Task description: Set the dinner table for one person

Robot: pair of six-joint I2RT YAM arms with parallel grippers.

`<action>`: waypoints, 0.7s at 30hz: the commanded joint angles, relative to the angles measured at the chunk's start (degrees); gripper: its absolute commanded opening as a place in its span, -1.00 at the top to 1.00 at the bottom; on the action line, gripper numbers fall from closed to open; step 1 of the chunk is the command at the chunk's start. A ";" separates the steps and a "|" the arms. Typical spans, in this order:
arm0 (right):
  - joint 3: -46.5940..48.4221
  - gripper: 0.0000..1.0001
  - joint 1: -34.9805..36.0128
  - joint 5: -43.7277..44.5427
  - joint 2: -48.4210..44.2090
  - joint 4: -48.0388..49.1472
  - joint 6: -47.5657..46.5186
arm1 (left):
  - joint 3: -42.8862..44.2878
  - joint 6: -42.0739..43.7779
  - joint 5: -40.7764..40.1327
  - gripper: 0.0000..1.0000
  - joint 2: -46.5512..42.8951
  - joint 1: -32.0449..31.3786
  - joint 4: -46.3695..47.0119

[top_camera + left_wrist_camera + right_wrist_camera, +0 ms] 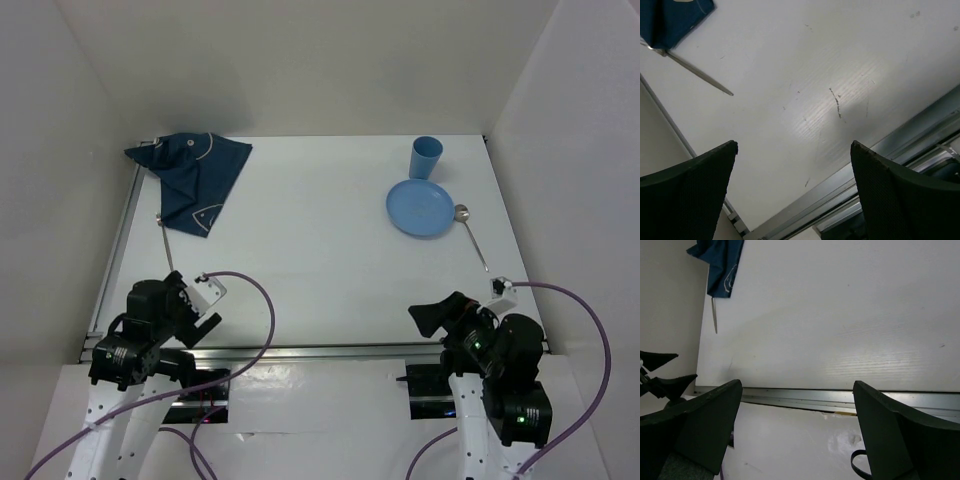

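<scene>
The dinner table (320,270) is a white top with metal rails. A crumpled navy cloth (190,178) lies at its far left, and a silver utensil handle (166,245) sticks out from under it; the utensil's head is hidden. At the far right are a blue plate (421,208), a blue cup (426,158) behind it, and a spoon (470,230) beside it. My left gripper (192,305) hangs open and empty over the near left edge. My right gripper (432,318) is open and empty at the near right edge.
Metal rails (300,350) run along the near and left table edges. In the left wrist view, fingers (690,195) frame bare tabletop, with the cloth (670,17) and utensil handle (695,72) ahead. The right wrist view shows the cloth (720,265) far off.
</scene>
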 commanded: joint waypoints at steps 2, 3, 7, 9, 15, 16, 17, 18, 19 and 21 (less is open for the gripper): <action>3.97 -1.00 -0.16 0.64 1.12 1.65 -0.75 | 3.89 -4.62 -4.64 -1.00 1.83 0.80 6.18; 4.51 -1.00 -0.16 0.64 2.17 2.44 -0.75 | 4.86 -4.62 -4.65 -1.00 2.36 0.80 6.19; 5.83 -1.00 -0.16 -0.06 6.81 9.54 -0.75 | 11.36 -10.20 -1.14 -1.00 6.92 0.80 11.36; 6.53 -1.00 -0.16 2.22 9.63 11.23 -0.75 | 18.36 -12.17 1.14 -1.00 11.48 0.80 13.47; 7.85 -1.00 -0.16 3.37 23.34 21.07 -5.05 | 38.46 -16.75 -2.54 -0.98 51.25 0.80 16.50; 7.85 -1.00 -0.16 4.85 25.27 21.69 -5.05 | 42.71 -16.75 -2.02 -0.98 57.67 1.32 14.30; 7.85 -1.00 -0.16 5.73 29.30 22.91 -5.75 | 46.49 -18.23 -2.62 -0.95 63.57 1.33 11.67; 7.85 -1.00 -0.16 6.26 31.08 23.88 -6.28 | 53.67 -18.94 -4.45 -0.94 73.63 1.33 11.03; 7.24 -1.00 -0.16 6.27 34.14 24.85 -6.89 | 57.13 -19.47 -9.26 -0.94 78.17 0.46 11.03; 5.32 -1.00 -0.16 6.88 36.10 28.80 -7.43 | 66.07 -19.48 -11.41 -0.97 90.01 -0.16 10.51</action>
